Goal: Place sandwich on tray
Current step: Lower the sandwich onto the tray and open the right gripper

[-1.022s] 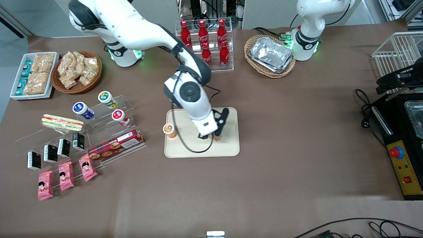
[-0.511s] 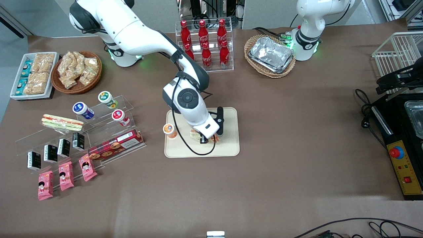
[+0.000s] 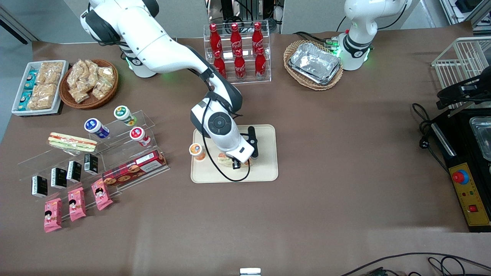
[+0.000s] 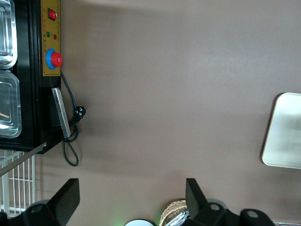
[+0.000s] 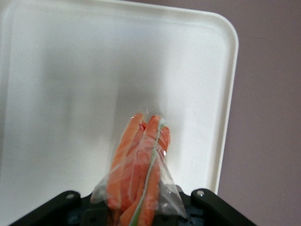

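Claw point(image 3: 241, 162) low over the tray point(image 3: 268, 172), clenched on the sandwich point(image 3: 224, 158); in the right wrist view the wrapped wedge point(image 5: 138, 174) pokes out from between the fingers, orange filling edge-on, with tray surface point(image 5: 70, 94) right under it. Can't tell whether the sandwich touches the tray yet or hangs just above; it's inside the rim, roughly mid-tray. Not released, so placement looks nearly done.

Handling, judged: light, soft bread, squashes easily, and the clear wrap is slick and crinkly, so a hard pinch would crush it and a loose one would let it slip. Best hold is across the thick end of the wedge, on the bread faces, not on loose film.

Orange-lidded cup point(image 3: 196, 150) sits at the tray edge toward the working arm's end of the counter. Farther that way, the green-and-red sandwich point(image 3: 72, 142) on the acrylic rack. Cola bottles point(image 3: 238, 53) stand near the counter edge farthest from the front camera.
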Controlling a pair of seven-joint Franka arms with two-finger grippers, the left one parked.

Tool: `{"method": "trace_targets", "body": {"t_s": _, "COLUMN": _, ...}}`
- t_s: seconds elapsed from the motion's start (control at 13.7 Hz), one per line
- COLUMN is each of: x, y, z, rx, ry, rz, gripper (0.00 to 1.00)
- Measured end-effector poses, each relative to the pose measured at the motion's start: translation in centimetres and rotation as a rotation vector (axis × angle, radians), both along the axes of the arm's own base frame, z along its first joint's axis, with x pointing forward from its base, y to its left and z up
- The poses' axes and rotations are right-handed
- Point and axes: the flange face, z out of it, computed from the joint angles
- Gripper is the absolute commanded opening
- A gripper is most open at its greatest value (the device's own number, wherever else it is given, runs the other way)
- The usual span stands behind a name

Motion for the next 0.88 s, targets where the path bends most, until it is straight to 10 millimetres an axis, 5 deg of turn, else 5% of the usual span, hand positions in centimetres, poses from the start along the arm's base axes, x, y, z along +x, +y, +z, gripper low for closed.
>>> {"method": "trace_targets", "body": {"t_s": 0.07, "x": -0.01, "y": -0.02, "z": -0.61, "rx": -0.003, "ry": -0.001, "rz": 0.029, "gripper": 0.0}}
{"method": "trace_targets", "body": {"t_s": 0.15, "x": -0.02, "y": -0.03, "z": -1.03, "rx": -0.003, "ry": -0.002, "rz": 0.049, "gripper": 0.38}}
{"method": "trace_targets", "body": {"t_s": 0.22, "x": 0.02, "y": -0.01, "z": -1.12, "rx": -0.001, "ry": -0.006, "rz": 0.058, "gripper": 0.99}}
{"method": "trace_targets", "body": {"t_s": 0.88, "x": 0.56, "y": -0.15, "z": -0.79, "rx": 0.015, "ry": -0.026, "rz": 0.052, "gripper": 1.0}}
